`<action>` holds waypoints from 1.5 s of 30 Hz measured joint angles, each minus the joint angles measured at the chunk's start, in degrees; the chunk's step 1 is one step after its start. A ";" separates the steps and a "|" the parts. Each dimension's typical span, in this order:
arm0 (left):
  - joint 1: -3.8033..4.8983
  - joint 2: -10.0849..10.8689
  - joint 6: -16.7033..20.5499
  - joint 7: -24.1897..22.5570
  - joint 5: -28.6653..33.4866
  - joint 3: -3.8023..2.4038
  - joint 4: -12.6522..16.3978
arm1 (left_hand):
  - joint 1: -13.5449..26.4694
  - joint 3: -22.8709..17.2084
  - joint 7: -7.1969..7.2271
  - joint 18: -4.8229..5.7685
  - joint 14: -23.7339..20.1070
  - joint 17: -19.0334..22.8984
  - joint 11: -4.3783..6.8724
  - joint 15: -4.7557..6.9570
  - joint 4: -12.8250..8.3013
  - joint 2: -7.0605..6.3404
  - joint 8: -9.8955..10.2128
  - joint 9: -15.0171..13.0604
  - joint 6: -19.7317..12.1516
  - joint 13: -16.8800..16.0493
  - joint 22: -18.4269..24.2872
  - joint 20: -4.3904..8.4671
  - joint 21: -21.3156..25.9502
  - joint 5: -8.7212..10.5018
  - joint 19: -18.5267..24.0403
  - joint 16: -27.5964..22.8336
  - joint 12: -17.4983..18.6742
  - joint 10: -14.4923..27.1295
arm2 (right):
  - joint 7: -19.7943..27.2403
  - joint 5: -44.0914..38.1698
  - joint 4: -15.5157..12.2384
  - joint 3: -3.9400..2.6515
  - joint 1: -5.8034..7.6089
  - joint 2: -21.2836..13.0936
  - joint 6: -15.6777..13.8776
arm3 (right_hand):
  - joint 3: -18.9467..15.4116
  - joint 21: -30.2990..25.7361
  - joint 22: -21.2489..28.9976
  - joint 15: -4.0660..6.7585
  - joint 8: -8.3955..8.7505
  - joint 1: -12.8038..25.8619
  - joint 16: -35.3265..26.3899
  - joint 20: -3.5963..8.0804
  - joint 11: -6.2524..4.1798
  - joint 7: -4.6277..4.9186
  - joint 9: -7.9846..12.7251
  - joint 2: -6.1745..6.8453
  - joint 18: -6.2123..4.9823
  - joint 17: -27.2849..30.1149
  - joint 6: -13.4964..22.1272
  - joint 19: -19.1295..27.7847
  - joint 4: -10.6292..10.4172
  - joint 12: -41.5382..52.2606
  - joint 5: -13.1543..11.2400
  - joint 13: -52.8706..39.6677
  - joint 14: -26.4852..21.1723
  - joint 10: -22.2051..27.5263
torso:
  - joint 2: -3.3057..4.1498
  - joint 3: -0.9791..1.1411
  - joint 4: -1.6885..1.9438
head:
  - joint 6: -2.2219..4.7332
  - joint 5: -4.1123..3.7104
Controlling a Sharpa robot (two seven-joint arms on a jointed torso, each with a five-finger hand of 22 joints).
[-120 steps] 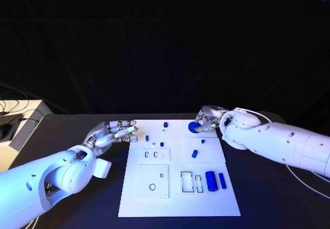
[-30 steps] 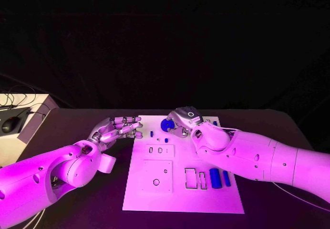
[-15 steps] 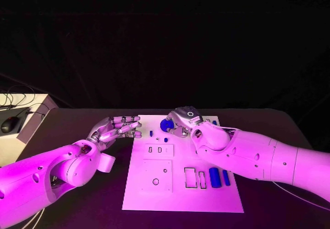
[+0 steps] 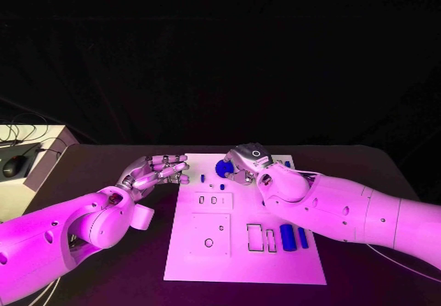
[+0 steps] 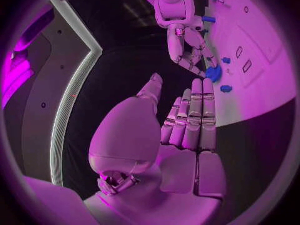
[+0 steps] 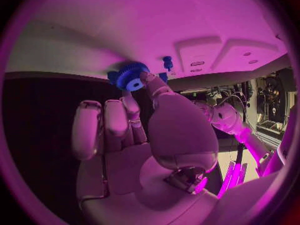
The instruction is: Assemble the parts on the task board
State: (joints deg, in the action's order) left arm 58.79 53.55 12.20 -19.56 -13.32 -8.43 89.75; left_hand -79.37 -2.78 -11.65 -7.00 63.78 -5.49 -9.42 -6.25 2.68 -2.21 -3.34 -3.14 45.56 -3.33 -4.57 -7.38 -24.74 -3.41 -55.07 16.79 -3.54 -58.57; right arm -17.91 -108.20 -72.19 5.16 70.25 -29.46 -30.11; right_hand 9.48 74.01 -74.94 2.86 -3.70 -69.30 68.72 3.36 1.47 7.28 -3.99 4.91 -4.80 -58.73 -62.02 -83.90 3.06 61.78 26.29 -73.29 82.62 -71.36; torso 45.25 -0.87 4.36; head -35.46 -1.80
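Black bench underlies everything: the right hand (image 4: 246,164) pinches a blue gear (image 6: 130,77) in its fingers (image 6: 145,80) over the task board's (image 4: 243,264) far end, two blue cylinders (image 4: 292,237) lying nearer, while the left hand (image 4: 154,173) hovers beside it, fingers extended, holding nothing.

right hand (image 4: 246,160) and arm cover task board (image 4: 241,255) far right corner; blue gear (image 4: 222,167) partly hidden behind fingers; board peg shapes too small.
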 measured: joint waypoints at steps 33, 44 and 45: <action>0.00 0.00 0.00 0.11 0.00 0.00 -0.10 | 0.00 0.00 0.00 0.00 0.00 0.00 -0.01 0.00 0.00 0.00 0.00 0.00 0.00 0.00 0.00 0.00 0.00 0.00 0.00 0.00 0.00 0.42 | 2.04 4.38 1.12 -0.01 0.04 0.26 1.44 | -0.30 1.10 0.03 -0.52 0.18 7.89 0.00 -0.21 1.00 0.96 0.27 0.10 0.06 -0.67 4.14 -0.21 -13.38 -0.77 6.46 1.27 -0.12 1.04 | 0.05 -0.04 -0.01 | -0.08 -0.12; 0.00 -0.04 0.01 0.14 0.00 0.00 -0.23 | 0.00 0.00 0.00 0.00 0.00 0.00 -0.01 0.00 0.00 0.00 0.00 0.00 0.00 0.00 0.00 0.00 0.00 0.00 0.00 0.00 0.00 0.42 | 2.77 6.97 1.48 -0.15 0.30 0.34 2.54 | -0.30 1.32 0.02 -0.51 0.41 8.46 0.22 -0.21 1.00 0.96 0.23 -0.47 0.06 -0.82 4.15 -0.21 -13.38 -0.77 7.79 1.21 -0.12 1.04 | 0.05 -0.04 0.00 | -0.10 -0.23; 0.00 -0.04 0.01 0.14 0.00 0.00 -0.24 | 0.00 0.00 0.00 0.00 0.00 0.00 -0.01 0.00 0.00 0.00 0.00 0.00 0.00 0.00 0.00 0.00 0.00 0.00 0.00 0.00 0.00 0.42 | 2.78 7.12 1.50 -0.16 0.32 0.34 2.64 | -0.30 1.32 0.00 -0.51 0.41 8.46 0.22 -0.21 1.00 0.96 0.23 -0.47 0.06 -0.82 4.15 -0.21 -13.38 -0.77 7.79 1.21 -0.12 1.04 | 0.05 -0.04 0.00 | -0.10 -0.23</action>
State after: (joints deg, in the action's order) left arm 58.79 53.52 12.21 -19.42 -13.33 -8.43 89.52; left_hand -79.37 -2.78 -11.65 -7.00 63.78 -5.49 -9.42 -6.25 2.68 -2.21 -3.34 -3.14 45.57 -3.33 -4.57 -7.38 -24.74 -3.41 -55.07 16.79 -3.54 -58.15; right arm -15.13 -101.08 -70.69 5.01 70.56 -29.13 -27.46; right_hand 9.18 75.33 -74.93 2.35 -3.29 -60.84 68.95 3.15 2.47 8.24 -3.75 4.44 -4.74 -59.56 -57.87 -84.11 -10.32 61.01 34.08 -72.09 82.50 -70.31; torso 45.30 -0.91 4.36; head -35.56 -2.03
